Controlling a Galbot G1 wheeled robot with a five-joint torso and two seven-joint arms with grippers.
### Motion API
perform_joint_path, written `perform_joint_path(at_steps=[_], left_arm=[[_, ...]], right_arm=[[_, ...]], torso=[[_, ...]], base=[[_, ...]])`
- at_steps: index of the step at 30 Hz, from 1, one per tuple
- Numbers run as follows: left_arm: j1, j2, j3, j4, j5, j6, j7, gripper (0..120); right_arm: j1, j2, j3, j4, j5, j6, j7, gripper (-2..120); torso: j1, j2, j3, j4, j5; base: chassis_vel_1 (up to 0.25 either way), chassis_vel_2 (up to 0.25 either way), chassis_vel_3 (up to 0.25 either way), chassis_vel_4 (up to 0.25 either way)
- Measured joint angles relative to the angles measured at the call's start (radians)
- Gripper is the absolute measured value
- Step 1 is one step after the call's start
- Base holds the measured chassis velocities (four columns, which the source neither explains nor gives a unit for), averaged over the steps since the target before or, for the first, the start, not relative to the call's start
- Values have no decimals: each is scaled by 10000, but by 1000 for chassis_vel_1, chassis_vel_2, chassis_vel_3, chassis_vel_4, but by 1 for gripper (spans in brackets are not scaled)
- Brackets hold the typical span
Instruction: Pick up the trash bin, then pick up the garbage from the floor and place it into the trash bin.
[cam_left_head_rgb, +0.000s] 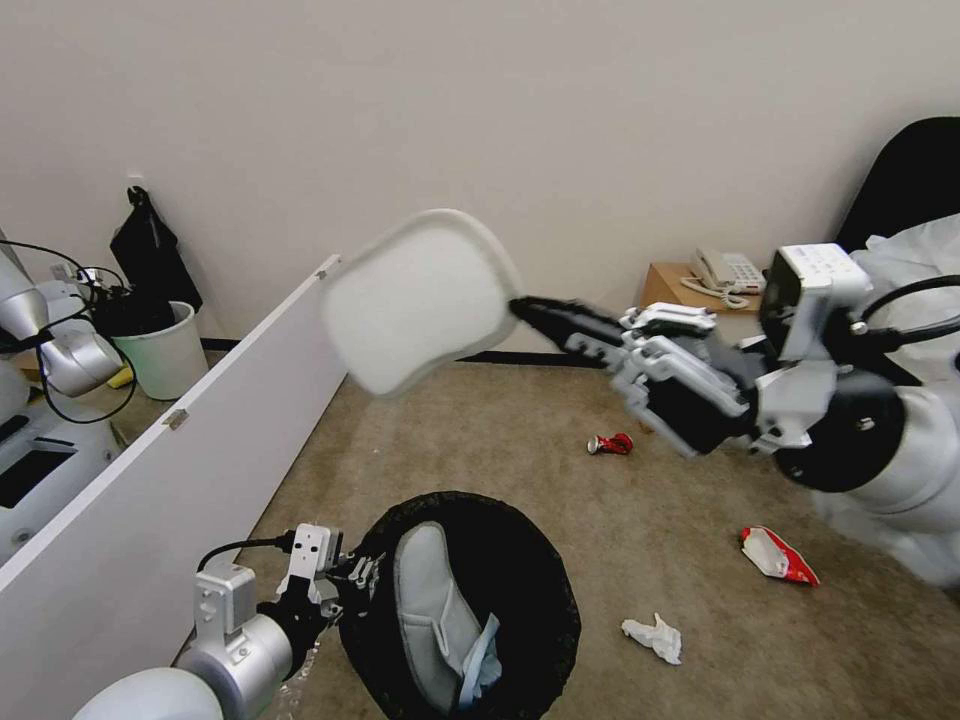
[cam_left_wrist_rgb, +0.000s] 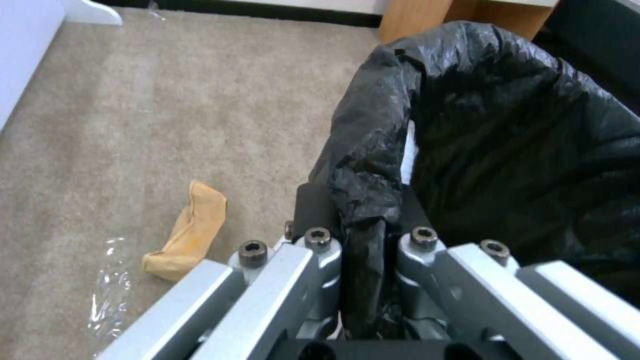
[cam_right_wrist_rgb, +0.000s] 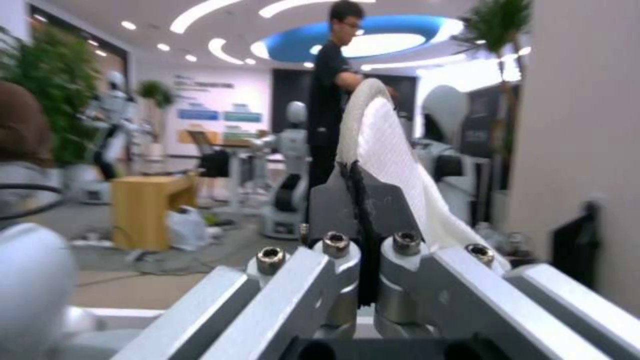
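trash bin (cam_left_head_rgb: 540, 610): one, black-lined, low in the head view near the robot's left side, held off the floor (cam_left_head_rgb: 650, 520) by its rim. the left gripper (cam_left_head_rgb: 362, 578) is clamped on the folded bag edge, fingers pressed either side of the liner in the left wrist view, probably so the mouth stays open and facing up for drops. contents: one white slipper (cam_left_head_rgb: 430, 610) lying lengthwise, one blue cloth (cam_left_head_rgb: 485, 650) beside it.

second slipper (cam_left_head_rgb: 415, 300): one, white, in the air above and behind the bin, pinched at its edge by the right gripper (cam_left_head_rgb: 520, 305), whose fingers are closed on it; sole turned toward the camera. judged to be on its way to the bin, not yet over the opening.

litter on the carpet, counted: one crushed red can (cam_left_head_rgb: 610, 444), one red-white snack packet (cam_left_head_rgb: 778, 555), one crumpled tissue (cam_left_head_rgb: 653, 637), one brown paper bag (cam_left_wrist_rgb: 189, 231) near the bin's side, one clear plastic wrapper. five pieces left.

surroundings: one unlined pale bin (cam_left_head_rgb: 163, 350) by the wall, one white panel (cam_left_head_rgb: 170, 450), one telephone (cam_left_head_rgb: 727, 271) on a small wooden stand.
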Motion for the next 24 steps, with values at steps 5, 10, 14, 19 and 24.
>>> perform_joint_path(at_steps=[5, 10, 14, 19, 24], left_arm=[[-132, 35, -99, 49, -108, 0, 0, 4], [-208, 84, -206, 84, -170, 1, -8, 4], [-224, 94, -279, 122, -194, 0, -16, 4], [-210, 106, -349, 144, -206, 0, -23, 4], [-129, 123, -458, 144, -193, 0, -34, 4]], right_arm=[[-246, -80, -378, 164, -112, -72, -90, 0], [-1089, -476, 86, 440, -216, -97, -23, 0], [-2347, -1025, 889, 668, -273, -137, 72, 0], [-3170, -1325, 1462, 920, -391, -188, 418, 0], [-3328, -1402, 1651, 964, -455, -213, 535, 0]], torso=[[0, 0, 0, -3, -1], [0, 1, -1, -5, 0], [0, 1, -1, -6, 0], [0, 1, -2, -2, 0], [0, 1, -1, -1, 0]], base=[[0, 0, 0, 0], [0, 0, 0, 0], [0, 0, 0, 0], [0, 0, 0, 0], [0, 0, 0, 0]])
